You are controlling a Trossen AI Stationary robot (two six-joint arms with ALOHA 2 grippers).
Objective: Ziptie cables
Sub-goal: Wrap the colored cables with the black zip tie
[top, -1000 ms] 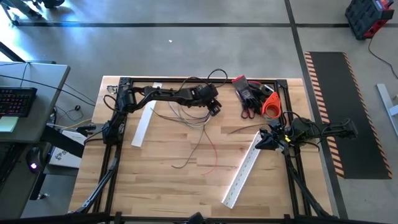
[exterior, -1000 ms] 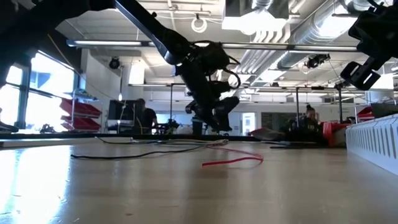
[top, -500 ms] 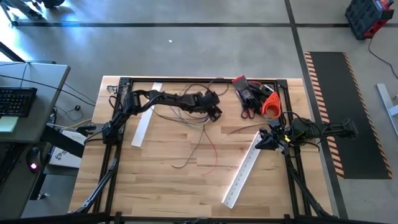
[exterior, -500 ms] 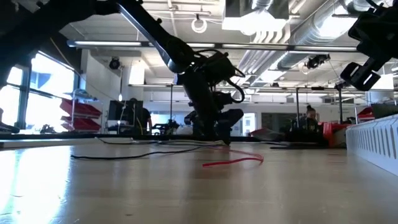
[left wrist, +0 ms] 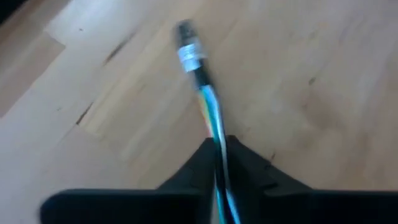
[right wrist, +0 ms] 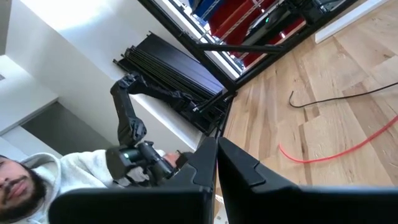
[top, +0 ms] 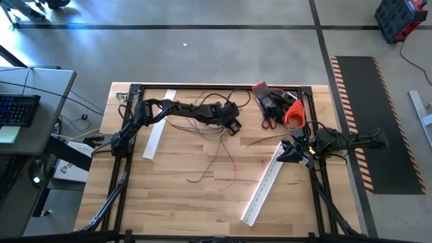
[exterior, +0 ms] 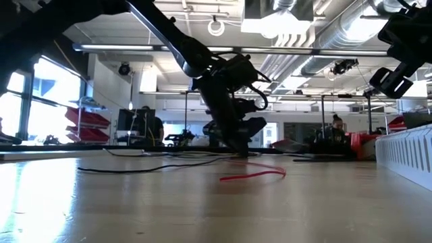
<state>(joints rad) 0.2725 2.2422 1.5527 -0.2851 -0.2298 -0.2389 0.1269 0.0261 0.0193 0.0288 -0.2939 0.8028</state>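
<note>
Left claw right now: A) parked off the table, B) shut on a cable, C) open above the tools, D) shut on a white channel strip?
B: in the left wrist view the left claw is shut on a cable, its connector end sticking out past the fingertips.

High view: overhead, slanting down, far enough to take in the whole pale wooden plank counter (top: 175,202) plus grey floor around it. Low view: at counter-top height, level across the boards into the room behind. Left wrist view: very near the wood, looking down past its own dark fingers (left wrist: 249,168). Right wrist view: raised, tilted, facing the counter's edge and room. High and low share the thin red wire (top: 231,165) near centre, 6 o'clock of the left arm.
</note>
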